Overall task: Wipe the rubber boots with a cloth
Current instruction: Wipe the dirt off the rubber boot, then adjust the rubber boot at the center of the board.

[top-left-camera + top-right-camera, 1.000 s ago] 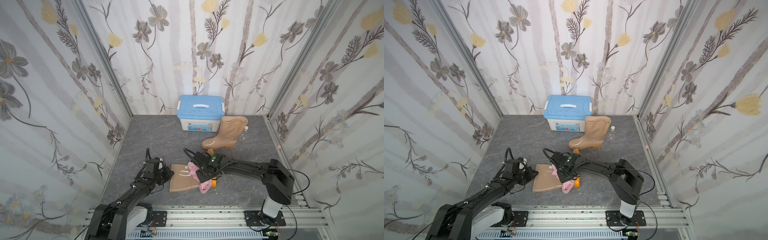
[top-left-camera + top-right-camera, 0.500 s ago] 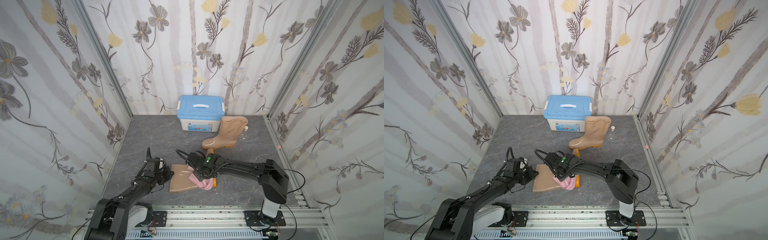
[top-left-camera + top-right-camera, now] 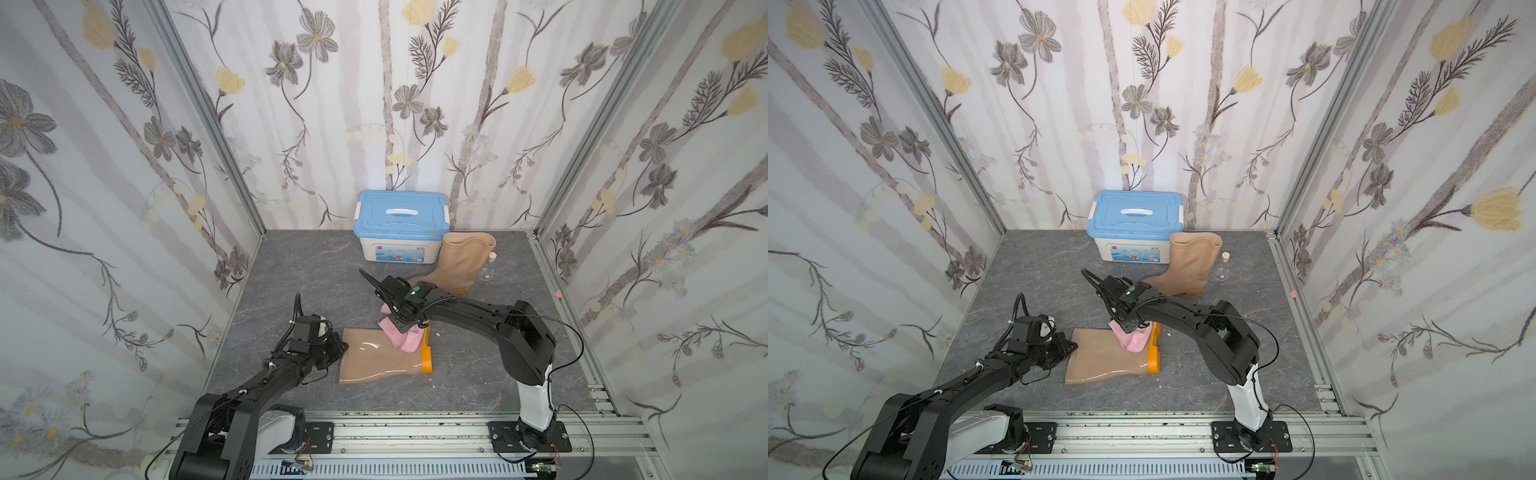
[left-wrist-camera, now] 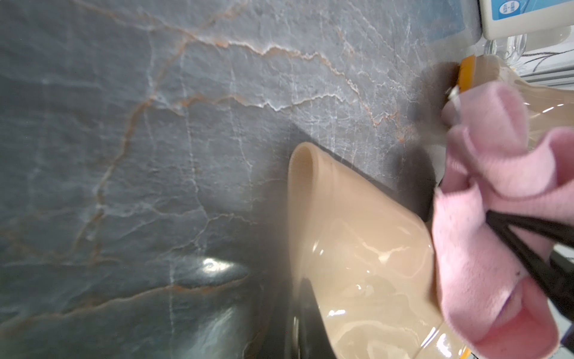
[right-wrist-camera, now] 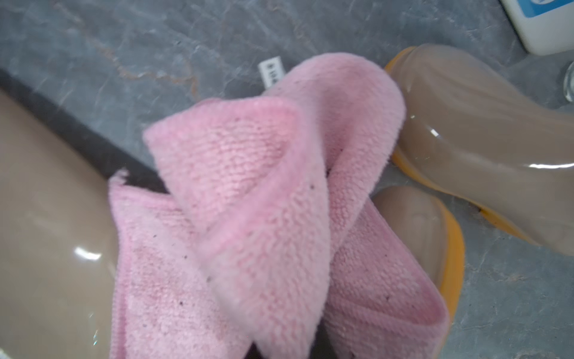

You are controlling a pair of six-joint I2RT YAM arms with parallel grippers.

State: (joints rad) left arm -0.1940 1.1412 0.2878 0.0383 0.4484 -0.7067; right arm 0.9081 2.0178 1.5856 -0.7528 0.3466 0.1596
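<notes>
R gripper (image 3: pixel 399 328) tips buried in cloth (image 3: pixel 406 341), clamped on it, atop flat boot (image 3: pixel 370 359) ankle. L gripper (image 3: pixel 337 347) closed at cuff; hold unclear. Boot axis: cuff toward L arm, sole toward R. 2nd boot (image 3: pixel 459 262) upright.

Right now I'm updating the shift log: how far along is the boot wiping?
Done: nothing I can confirm. In hand: right hand pinches the pink cloth against the lying boot near its ankle; left hand, shut, sits at its rim. Left: the upright boot, apart from both hands.
</notes>
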